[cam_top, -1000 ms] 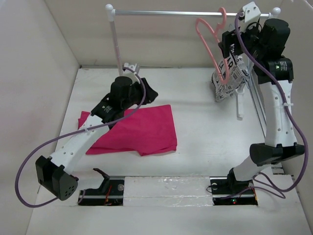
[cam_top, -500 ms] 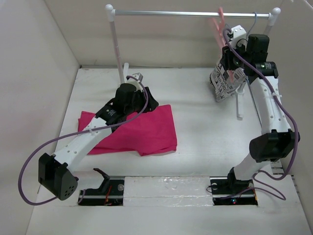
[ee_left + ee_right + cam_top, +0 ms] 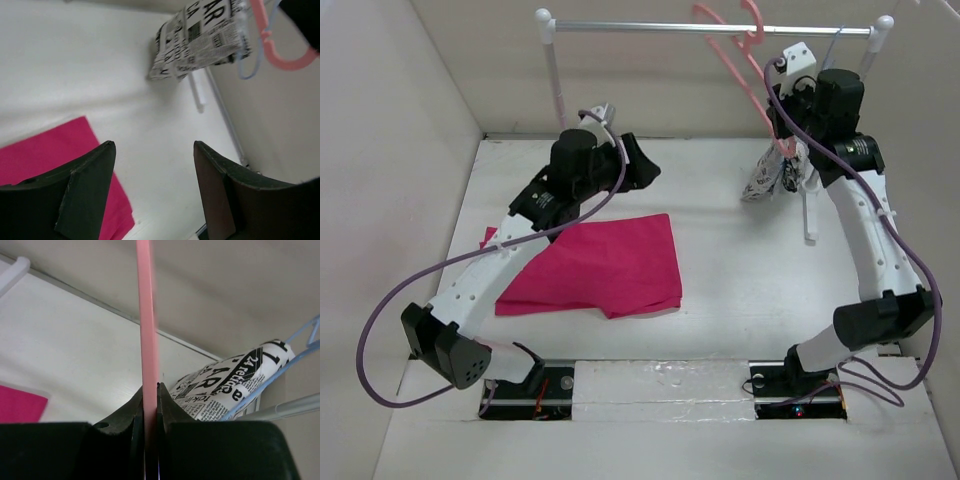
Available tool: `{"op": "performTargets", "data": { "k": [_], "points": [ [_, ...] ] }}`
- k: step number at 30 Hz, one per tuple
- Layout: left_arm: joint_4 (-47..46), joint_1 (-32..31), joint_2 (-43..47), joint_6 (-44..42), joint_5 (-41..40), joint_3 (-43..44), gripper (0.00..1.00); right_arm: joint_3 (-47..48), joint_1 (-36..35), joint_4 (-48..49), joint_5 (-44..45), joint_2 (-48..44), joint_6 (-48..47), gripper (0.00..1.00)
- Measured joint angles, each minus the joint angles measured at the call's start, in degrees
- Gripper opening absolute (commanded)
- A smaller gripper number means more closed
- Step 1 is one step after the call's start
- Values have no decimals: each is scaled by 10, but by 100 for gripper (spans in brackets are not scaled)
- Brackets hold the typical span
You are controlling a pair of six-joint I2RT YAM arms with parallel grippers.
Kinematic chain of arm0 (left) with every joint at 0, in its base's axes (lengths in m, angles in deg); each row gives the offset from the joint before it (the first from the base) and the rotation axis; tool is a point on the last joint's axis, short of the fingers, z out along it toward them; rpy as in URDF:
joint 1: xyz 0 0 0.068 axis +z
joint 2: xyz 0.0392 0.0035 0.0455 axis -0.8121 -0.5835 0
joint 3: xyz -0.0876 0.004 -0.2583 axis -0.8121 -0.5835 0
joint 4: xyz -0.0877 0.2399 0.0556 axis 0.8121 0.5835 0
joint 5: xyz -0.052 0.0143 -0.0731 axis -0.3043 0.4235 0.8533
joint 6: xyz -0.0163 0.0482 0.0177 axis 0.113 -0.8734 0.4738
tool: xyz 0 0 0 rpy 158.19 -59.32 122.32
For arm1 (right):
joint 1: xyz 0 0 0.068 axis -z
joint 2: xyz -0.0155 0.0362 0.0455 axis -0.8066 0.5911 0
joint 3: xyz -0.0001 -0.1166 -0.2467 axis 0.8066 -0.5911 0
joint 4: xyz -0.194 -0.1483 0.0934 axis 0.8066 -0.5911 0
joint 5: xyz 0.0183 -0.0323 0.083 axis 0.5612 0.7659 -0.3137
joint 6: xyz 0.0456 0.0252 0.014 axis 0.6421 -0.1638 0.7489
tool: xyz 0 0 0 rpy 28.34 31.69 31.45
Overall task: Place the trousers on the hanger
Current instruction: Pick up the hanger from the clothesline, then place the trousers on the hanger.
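Right wrist view alone shows the right gripper (image 3: 150, 392) pinched on the salmon-pink plastic hanger (image 3: 146, 315); left gripper (image 3: 152, 150) gapes empty; overhead, magenta-pink fabric trousers (image 3: 600, 265) lie flat on the white table (image 3: 740, 260)

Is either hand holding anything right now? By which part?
The right hand is pinched shut on the hanger, gripping a straight bar of its frame. The left hand is open and holds nothing; the trousers lie ungripped.
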Motion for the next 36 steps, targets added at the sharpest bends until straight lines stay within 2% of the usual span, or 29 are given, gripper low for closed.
{"op": "performTargets", "data": {
  "k": [3,12,22,30,33,36],
  "points": [
    [-3,0,-11,2,20,57,61,-37,-3,9,5,-43,2,0],
    [-5,0,-56,24,91,139,68,-192,-41,45,8,-145,13,0],
    [-20,-17,-167,43,116,236,68,-303,-120,55,21,-168,36,0],
    [-20,-31,-235,45,105,247,68,-324,-198,61,37,-168,61,0],
    [-17,-31,-249,46,99,247,60,-325,-220,64,52,-167,70,0],
    [-13,-31,-253,48,89,247,38,-325,-238,68,76,-167,76,0]
  ]
}}
